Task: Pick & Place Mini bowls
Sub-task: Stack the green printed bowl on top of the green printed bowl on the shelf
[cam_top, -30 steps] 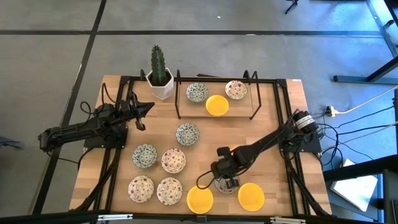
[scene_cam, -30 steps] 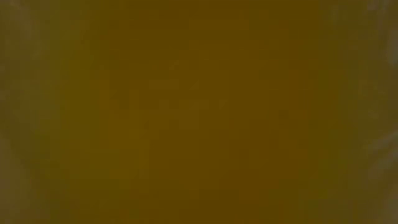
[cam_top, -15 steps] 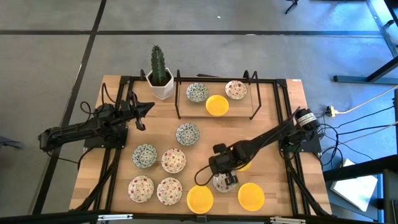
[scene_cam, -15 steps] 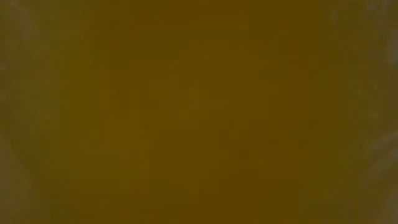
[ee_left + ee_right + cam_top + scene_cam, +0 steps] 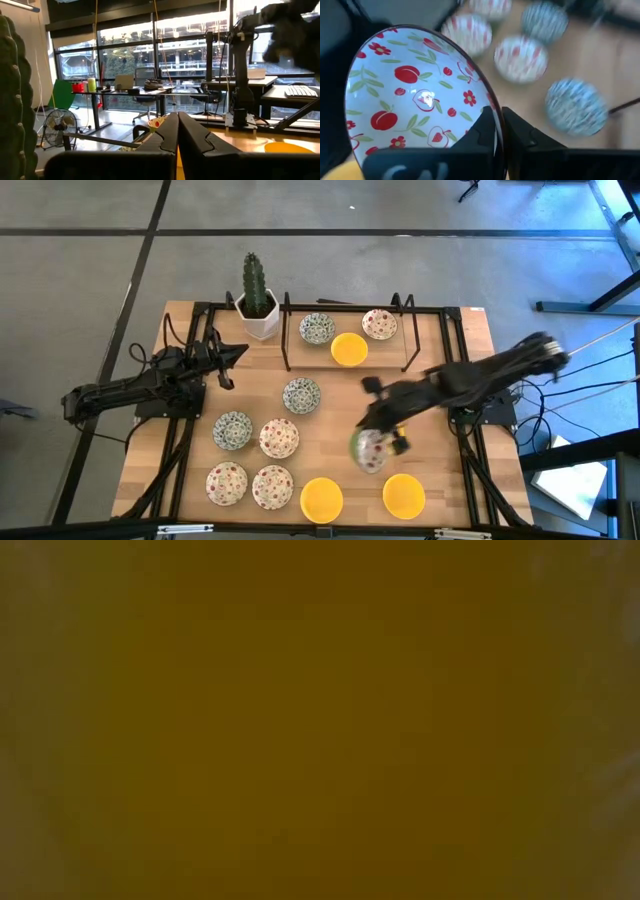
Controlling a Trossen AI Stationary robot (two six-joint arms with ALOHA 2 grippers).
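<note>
**Right tool has a red-patterned bowl by the rim**

We see the right tool [image 5: 499,131] clamped tight on the rim of a white bowl with red fruit and flowers [image 5: 415,95], tilted on edge and carried above the bench [image 5: 440,470], between the rack [image 5: 345,365] at the back and the two yellow bowls [image 5: 322,499] in the front row. On the left half of the bench sit five more patterned bowls [image 5: 279,437]; three others rest in the rack, beside the cactus pot [image 5: 256,308]. The left tool [image 5: 178,131] waits fully closed and empty at the bench's left edge.
</note>
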